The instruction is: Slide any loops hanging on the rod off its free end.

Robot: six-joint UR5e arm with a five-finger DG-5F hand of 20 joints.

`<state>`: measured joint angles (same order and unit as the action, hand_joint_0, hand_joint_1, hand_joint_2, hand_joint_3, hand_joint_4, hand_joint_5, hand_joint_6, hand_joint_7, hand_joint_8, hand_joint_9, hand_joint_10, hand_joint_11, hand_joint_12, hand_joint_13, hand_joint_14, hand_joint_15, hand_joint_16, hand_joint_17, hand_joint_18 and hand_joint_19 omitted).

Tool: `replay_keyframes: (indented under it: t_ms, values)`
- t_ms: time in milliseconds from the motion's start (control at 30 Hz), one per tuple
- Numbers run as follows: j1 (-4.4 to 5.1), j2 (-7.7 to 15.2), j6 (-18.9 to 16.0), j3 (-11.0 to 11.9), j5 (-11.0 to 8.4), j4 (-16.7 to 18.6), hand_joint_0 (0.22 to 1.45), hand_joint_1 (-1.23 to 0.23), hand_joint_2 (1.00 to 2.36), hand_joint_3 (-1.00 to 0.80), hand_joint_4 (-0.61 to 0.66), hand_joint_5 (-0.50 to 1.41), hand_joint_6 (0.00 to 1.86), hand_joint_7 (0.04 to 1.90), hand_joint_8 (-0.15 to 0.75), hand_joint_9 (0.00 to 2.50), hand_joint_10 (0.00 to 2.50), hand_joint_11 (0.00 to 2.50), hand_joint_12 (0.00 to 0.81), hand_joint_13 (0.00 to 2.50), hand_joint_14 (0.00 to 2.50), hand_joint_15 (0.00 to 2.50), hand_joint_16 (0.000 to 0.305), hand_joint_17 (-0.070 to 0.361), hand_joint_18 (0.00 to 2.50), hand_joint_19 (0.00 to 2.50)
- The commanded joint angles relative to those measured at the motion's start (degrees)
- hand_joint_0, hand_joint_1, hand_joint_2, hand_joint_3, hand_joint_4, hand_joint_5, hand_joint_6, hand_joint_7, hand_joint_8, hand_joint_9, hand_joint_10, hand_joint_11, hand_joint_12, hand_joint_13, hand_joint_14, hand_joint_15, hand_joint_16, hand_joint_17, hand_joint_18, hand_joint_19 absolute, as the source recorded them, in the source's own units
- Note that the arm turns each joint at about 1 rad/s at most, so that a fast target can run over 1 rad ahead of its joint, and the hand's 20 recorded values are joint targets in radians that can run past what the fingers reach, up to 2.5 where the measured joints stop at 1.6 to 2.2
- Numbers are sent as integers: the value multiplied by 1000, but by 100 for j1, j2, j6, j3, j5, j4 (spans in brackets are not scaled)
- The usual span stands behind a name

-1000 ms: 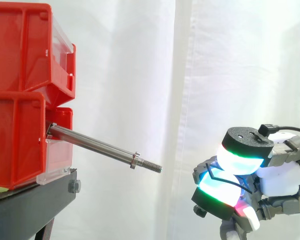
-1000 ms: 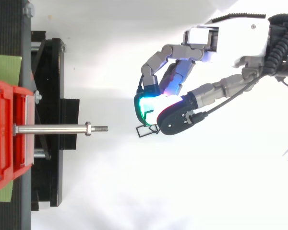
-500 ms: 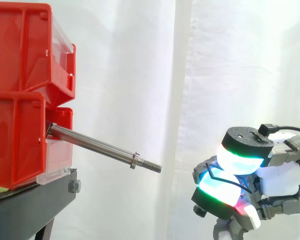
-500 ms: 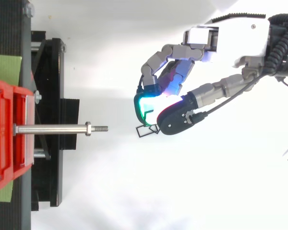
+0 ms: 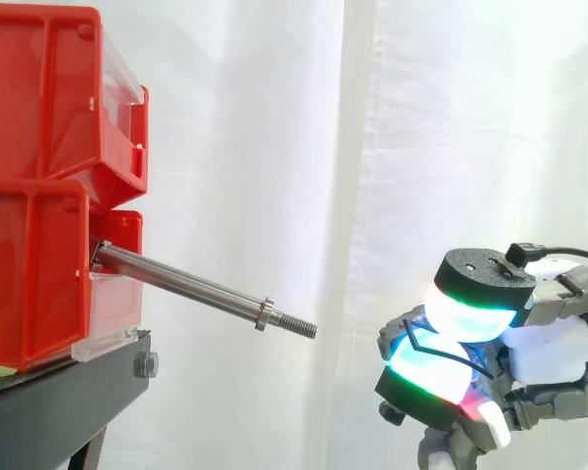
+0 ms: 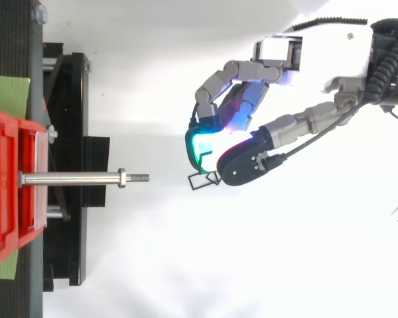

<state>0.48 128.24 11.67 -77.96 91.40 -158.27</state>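
A bare steel rod [image 5: 191, 289] sticks out of the lower red bin [image 5: 29, 274], sloping down to its threaded free end at the right; nothing hangs on it. From above, the rod [image 6: 73, 177] points right with a nut near its tip. My hand [image 5: 539, 343] sits to the right of and a little below the rod's tip, apart from it. Its glowing fingertips [image 6: 202, 142] are curled together and pinch a thin black wire loop [image 6: 200, 181], which pokes out toward the rod. That loop [image 5: 417, 333] shows as dark lines across the pads.
Two red bins are stacked on a black stand [image 5: 59, 401] at the left, the upper bin [image 5: 39, 108] overhanging the rod's root. A green strip [image 6: 6, 96] lies on the stand [image 6: 66, 132] beside the bins. A white curtain hangs behind.
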Motion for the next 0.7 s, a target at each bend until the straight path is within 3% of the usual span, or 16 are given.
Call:
replay_keyframes:
  t_ms: [0, 667]
  values:
    - [-4, 0, 1, 0, 0, -2, 589, -626, 1022, -210, 52, -119, 887, 1058, 234, 1113, 21, 519, 320, 796, 21, 476, 49, 109, 536, 504]
    - [-4, 0, 1, 9, 0, -2, 589, -625, 1022, -214, 52, -118, 887, 1054, 239, 1113, 19, 521, 319, 807, 21, 475, 48, 108, 542, 511]
